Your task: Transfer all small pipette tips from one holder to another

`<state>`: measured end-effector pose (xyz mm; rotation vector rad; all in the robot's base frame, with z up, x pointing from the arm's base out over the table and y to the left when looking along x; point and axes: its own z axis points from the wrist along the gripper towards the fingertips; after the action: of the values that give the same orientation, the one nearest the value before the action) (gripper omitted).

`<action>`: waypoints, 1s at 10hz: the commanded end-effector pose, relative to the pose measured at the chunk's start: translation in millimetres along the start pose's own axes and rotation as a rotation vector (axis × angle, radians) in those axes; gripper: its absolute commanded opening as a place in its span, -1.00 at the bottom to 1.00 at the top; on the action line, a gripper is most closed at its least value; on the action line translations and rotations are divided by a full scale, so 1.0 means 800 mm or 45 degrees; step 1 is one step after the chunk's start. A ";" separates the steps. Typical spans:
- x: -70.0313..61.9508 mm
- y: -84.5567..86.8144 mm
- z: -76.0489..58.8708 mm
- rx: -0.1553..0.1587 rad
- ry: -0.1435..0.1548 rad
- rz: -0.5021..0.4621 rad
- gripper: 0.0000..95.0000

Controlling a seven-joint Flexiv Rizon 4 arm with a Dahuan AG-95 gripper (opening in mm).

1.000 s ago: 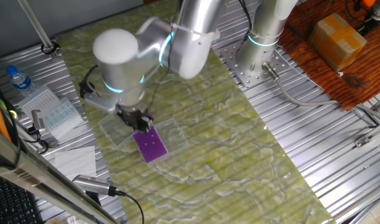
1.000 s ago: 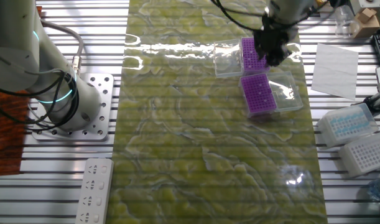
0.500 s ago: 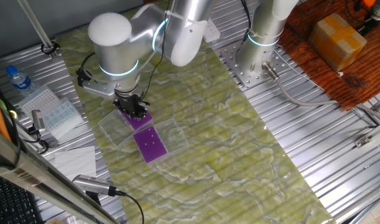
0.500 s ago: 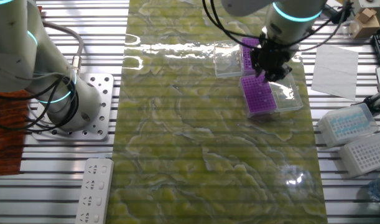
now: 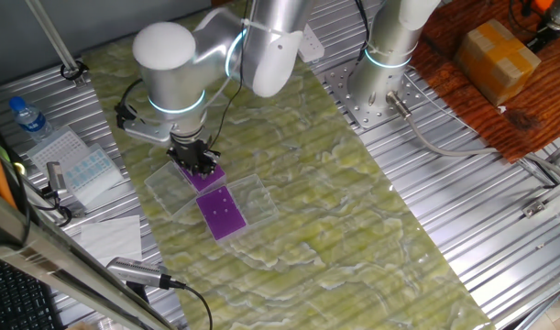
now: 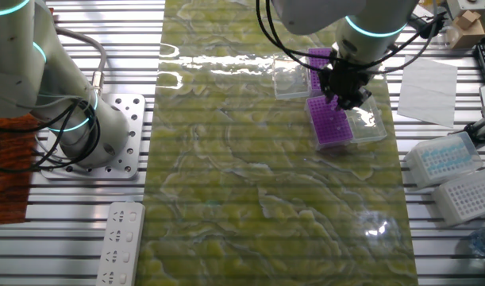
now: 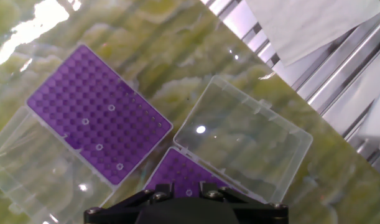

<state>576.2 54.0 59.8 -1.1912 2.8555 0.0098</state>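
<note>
The black tool (image 6: 343,93), its finger state impossible to tell, is hanging over two flat purple perforated plastic racks (image 7: 98,115) sitting in clear glossy hinged-lid boxes (image 7: 244,138) near one edge of the green marbled surface (image 6: 250,183), tiny whitish ring-like pipette tips (image 7: 85,122) dotting one rack.

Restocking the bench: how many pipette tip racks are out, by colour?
purple racks: 2
bluish rack: 1
white rack: 1
Total: 4
</note>
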 end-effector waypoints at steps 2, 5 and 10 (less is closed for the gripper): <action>0.002 0.000 0.004 0.005 -0.001 -0.003 -0.60; 0.003 -0.002 0.008 0.008 -0.005 -0.013 -1.00; 0.004 -0.002 0.010 0.005 -0.013 -0.017 -1.00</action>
<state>575.4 51.1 53.7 -1.1962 2.8403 0.0137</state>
